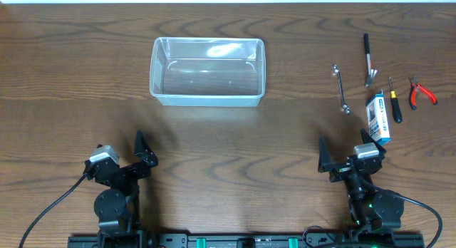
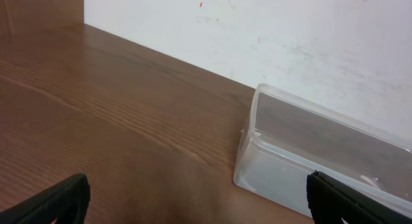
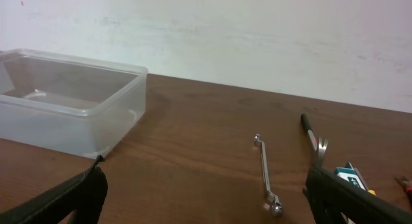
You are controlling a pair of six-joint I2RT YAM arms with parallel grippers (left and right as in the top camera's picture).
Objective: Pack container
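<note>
- While neither arm has hold of anything, the left gripper [image 2: 196, 185] has its fingers spread wide and empty, and the right gripper [image 3: 205, 180] is spread just as wide and empty.
- One container [image 1: 206, 100], a clear rectangular plastic tub with rounded corners and a rim, stands upright and empty on the brown wooden table [image 1: 71, 77]. It is ahead and to the right of the left gripper, and ahead and well off to the left of the right gripper.
- It looks light, thin-walled and smooth, so it will likely flex and slide if pushed. The best hold is probably across a wall at the rim, one finger inside and one outside.
- Ahead of the right gripper lie five small things, one of each:
  - silver double-ended wrench [image 1: 340, 88]
  - black-handled tool with a forked metal tip [image 1: 368, 59]
  - black-handled screwdriver [image 1: 394, 102]
  - red-handled pliers [image 1: 422, 93]
  - blue and white box [image 1: 378, 118], the closest to that gripper
</note>
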